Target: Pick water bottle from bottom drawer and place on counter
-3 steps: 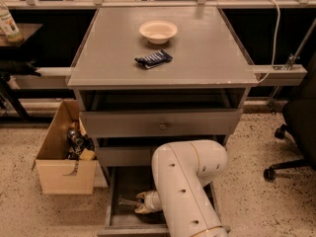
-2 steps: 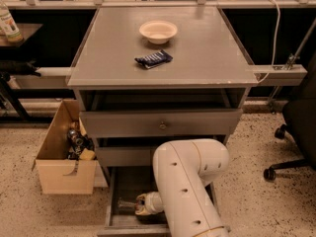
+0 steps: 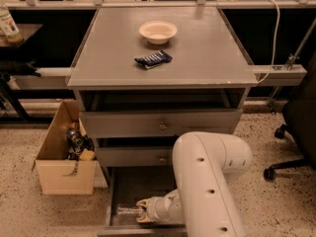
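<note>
- Low at bottom centre, my gripper [image 3: 142, 215] sits inside the pulled-out bottom drawer [image 3: 143, 186], at the right end of the water bottle [image 3: 126, 212]. I cannot tell whether it is open or clamped.
- Water bottle: on its side in the drawer, near the front left.
- White arm [image 3: 207, 181]: lower right of centre.
- Counter [image 3: 207, 53], upper centre: bowl [image 3: 158, 31] and dark packet [image 3: 153, 59], apart.
- Cardboard box [image 3: 66, 177]: left, beside the cabinet.

The hand [image 3: 144, 214] is seen in the open bottom drawer [image 3: 143, 186], near its front edge, at the water bottle [image 3: 127, 212]. A bowl [image 3: 158, 31] and dark packet [image 3: 153, 59] are set on the worktop [image 3: 207, 53].
</note>
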{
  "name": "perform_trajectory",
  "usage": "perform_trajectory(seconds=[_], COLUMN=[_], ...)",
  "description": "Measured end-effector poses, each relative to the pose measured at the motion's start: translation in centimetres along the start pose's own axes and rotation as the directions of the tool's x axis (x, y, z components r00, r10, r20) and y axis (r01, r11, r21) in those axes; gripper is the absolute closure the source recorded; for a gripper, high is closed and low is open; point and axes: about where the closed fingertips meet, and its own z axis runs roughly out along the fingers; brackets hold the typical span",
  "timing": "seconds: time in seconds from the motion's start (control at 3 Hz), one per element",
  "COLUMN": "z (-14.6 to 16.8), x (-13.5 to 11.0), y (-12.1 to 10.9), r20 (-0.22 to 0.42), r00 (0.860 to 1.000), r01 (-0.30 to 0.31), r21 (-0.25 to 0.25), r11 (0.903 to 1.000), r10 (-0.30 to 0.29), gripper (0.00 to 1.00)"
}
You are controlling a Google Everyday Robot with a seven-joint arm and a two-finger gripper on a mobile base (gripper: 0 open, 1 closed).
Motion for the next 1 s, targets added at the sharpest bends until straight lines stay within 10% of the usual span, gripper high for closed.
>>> perform_trajectory(seconds=[1.0], z=[-7.9], x=[-7.8], y=[3.8], r20=[0.231], r00=[0.951], r01=[0.21], r21=[0.005], r11=[0.9777], r10=[-0.206], gripper=[1.0])
